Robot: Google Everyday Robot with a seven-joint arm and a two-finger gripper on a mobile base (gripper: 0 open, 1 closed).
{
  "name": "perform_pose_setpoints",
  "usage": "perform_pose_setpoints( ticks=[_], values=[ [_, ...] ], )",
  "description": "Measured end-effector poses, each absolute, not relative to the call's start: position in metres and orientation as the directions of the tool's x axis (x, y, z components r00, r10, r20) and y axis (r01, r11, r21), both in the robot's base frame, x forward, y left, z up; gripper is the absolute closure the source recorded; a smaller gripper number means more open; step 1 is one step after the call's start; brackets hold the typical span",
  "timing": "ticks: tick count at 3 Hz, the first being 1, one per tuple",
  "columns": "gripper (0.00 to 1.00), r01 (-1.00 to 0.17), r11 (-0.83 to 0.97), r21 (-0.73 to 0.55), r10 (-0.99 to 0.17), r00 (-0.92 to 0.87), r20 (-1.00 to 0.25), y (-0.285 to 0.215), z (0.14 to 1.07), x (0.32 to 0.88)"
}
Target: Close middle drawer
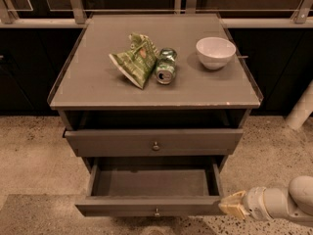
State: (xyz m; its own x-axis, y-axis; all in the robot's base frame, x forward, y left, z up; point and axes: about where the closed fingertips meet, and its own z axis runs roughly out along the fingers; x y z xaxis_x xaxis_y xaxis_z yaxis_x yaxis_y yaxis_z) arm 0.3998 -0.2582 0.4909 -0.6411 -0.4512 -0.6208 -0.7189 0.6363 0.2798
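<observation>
The middle drawer (146, 205) is pulled well out of the cabinet, its empty grey-brown box open to the room and its flat front low in view, with a small round metal knob (156, 212) at the centre. The drawer above it (195, 142) sits nearly flush, only a little proud of the frame. On the cabinet top (98, 89) lie a crumpled green chip bag (134, 60), a green soda can (165, 66) on its side and a white bowl (215, 52), all well back from the front edge.

The gripper (232, 205) reaches in from the right at the height of the open drawer's front, right at its right-hand corner. I cannot tell whether it is touching the wood, but it is partly open. It holds nothing that I can see.

The drawer looks stiff and rigid, and being empty it should be light and slide on its runners under a modest push. There is no need to grasp it, and the tiny knob would be a poor thing to pinch. A flat press on the front serves better, ideally nearer the centre, since pushing from one corner could skew the box and make it bind. A hard shove might also jolt the cabinet and set the can rolling
</observation>
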Motion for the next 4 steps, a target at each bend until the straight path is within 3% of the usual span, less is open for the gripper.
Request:
perform_pose_setpoints(
  ticks=[1, 2, 4],
  values=[
    [0.87, -0.69, 0.653, 0.311, -0.412, -0.669, -0.619, -0.266, 0.483, 0.393],
    [1.0, -0.634, 0.659, 0.405, -0.333, -0.729, -0.598, -0.277, 0.45, 0.39],
    [1.0, -0.541, 0.633, 0.554, -0.24, -0.817, -0.523, -0.271, 0.355, 0.4]
  ],
)
